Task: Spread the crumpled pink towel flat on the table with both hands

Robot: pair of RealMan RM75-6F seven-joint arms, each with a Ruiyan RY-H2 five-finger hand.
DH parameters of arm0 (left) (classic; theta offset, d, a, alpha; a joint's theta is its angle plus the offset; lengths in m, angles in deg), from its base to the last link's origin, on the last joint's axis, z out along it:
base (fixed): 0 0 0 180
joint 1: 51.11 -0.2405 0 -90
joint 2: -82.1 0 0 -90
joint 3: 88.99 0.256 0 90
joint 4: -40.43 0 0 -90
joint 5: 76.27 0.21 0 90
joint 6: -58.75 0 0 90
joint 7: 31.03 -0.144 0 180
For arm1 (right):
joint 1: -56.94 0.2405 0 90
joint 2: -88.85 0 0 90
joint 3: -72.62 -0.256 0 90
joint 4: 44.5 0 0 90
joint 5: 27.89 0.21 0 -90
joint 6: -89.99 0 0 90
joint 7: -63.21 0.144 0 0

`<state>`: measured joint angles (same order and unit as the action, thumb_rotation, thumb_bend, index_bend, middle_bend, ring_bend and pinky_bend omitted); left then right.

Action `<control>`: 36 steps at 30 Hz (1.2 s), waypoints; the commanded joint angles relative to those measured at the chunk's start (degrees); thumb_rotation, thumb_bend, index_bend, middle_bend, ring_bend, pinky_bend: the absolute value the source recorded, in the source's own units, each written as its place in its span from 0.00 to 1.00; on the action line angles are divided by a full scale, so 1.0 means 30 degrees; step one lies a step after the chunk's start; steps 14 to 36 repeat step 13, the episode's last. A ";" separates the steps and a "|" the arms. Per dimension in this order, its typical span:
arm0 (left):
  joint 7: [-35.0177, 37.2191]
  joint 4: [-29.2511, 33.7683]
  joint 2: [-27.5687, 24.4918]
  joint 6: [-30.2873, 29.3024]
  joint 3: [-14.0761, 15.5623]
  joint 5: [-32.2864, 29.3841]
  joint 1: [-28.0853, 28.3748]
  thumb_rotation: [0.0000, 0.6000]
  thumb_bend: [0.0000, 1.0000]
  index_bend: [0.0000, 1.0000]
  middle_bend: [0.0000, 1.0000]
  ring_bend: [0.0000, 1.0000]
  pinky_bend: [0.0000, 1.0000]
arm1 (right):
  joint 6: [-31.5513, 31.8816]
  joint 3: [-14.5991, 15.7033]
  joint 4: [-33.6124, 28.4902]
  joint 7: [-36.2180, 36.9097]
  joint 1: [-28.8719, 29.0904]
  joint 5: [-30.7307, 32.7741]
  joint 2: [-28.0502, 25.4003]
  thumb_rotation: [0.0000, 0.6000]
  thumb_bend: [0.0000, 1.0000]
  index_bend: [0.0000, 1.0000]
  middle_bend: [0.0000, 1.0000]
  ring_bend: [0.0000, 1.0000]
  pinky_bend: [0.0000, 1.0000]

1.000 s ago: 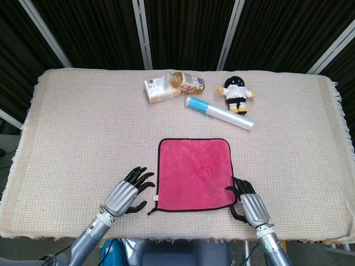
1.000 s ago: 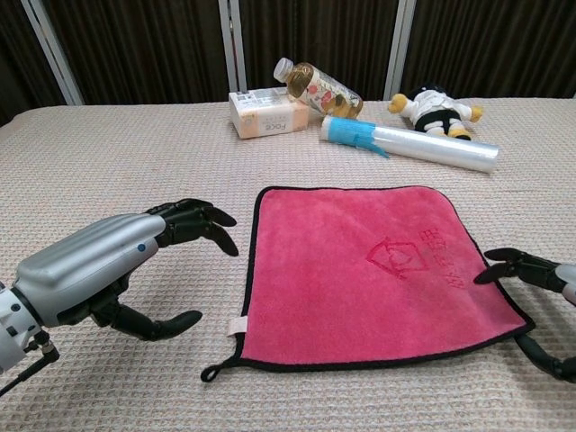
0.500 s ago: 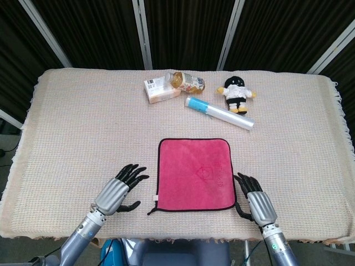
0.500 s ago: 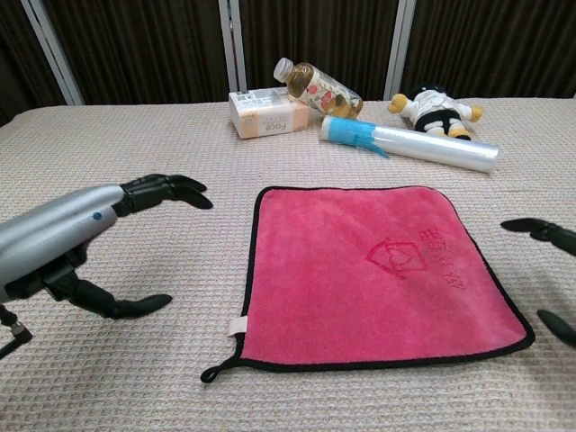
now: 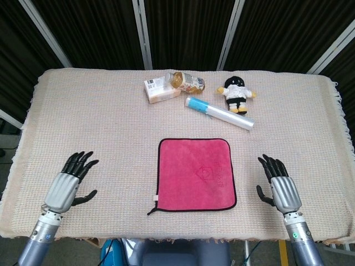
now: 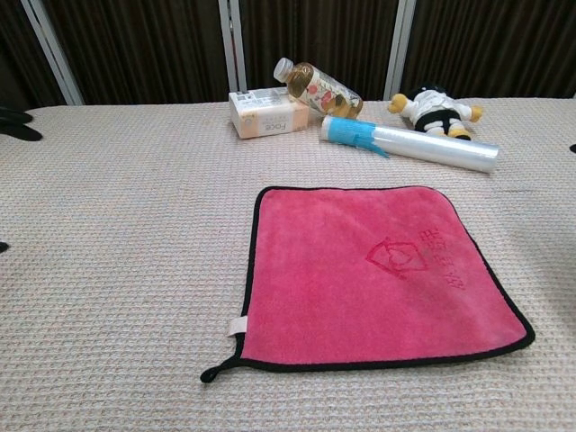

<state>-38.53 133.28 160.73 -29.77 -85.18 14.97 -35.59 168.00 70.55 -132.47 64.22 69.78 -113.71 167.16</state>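
The pink towel (image 5: 194, 174) (image 6: 378, 272) lies flat and square on the table, black-edged, with a small loop at its near left corner. My left hand (image 5: 69, 184) hovers well to the towel's left, fingers spread and empty. My right hand (image 5: 280, 186) is off to the towel's right, also spread and holding nothing. Neither hand touches the towel. In the chest view the left hand's dark fingertips (image 6: 16, 122) show at the left edge and just one fingertip of the right hand at the right edge.
At the back of the table lie a small box (image 5: 160, 90), a bottle (image 5: 187, 83) on its side, a plastic-wrapped roll with a blue end (image 5: 218, 112) and a black-and-white plush doll (image 5: 237, 93). A woven beige cloth (image 5: 83, 122) covers the table.
Both hands have drawn away from the towel's near corners, the left far to the left and the right to the right. The towel stays flat and has not moved.
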 commanded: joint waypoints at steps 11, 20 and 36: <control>0.1001 -0.1911 -0.2191 -0.2071 0.0048 -0.2347 -0.3388 1.00 0.07 0.01 0.00 0.00 0.00 | 0.2042 -0.0117 0.2124 -0.1551 -0.0763 -0.0787 0.0332 1.00 0.35 0.00 0.00 0.00 0.00; 0.1076 -0.2537 -0.2130 -0.2432 -0.0171 -0.2309 -0.3614 1.00 0.07 0.01 0.00 0.00 0.00 | 0.2302 -0.0140 0.2138 -0.1685 -0.0884 -0.0856 0.0354 1.00 0.35 0.00 0.00 0.00 0.00; 0.1076 -0.2537 -0.2130 -0.2432 -0.0171 -0.2309 -0.3614 1.00 0.07 0.01 0.00 0.00 0.00 | 0.2302 -0.0140 0.2138 -0.1685 -0.0884 -0.0856 0.0354 1.00 0.35 0.00 0.00 0.00 0.00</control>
